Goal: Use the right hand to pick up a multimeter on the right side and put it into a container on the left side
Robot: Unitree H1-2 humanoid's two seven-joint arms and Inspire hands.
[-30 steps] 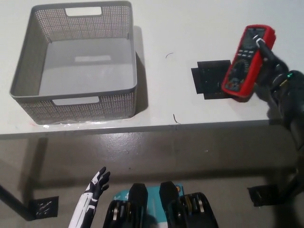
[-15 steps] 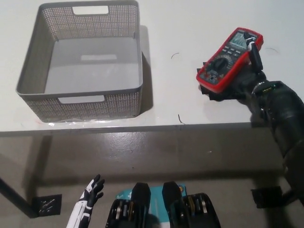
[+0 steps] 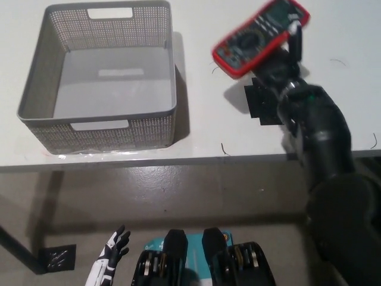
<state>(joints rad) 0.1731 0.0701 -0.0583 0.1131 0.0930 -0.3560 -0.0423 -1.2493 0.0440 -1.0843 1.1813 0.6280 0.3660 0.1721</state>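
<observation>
At the upper right of the frame the robot's black right hand [image 3: 284, 62] holds a red multimeter [image 3: 261, 37] clear of the white worktop [image 3: 202, 128], fingers closed under and along its right-hand end, the meter tilted with its dial face up. A black patch [image 3: 260, 101] lies on the worktop just below it. The grey mesh container [image 3: 36, 77] stands at the upper left, well apart, with nothing seen inside. The white left hand [image 3: 113, 249] rests at the lower left, below the worktop edge, its fingers spread and holding nothing. The meter looks a stiff, fairly dense block in a rubbery red jacket that should give good purchase; held near one end it may tip, so a grasp across the middle of the body would likely carry steadier on the way to the container
</observation>
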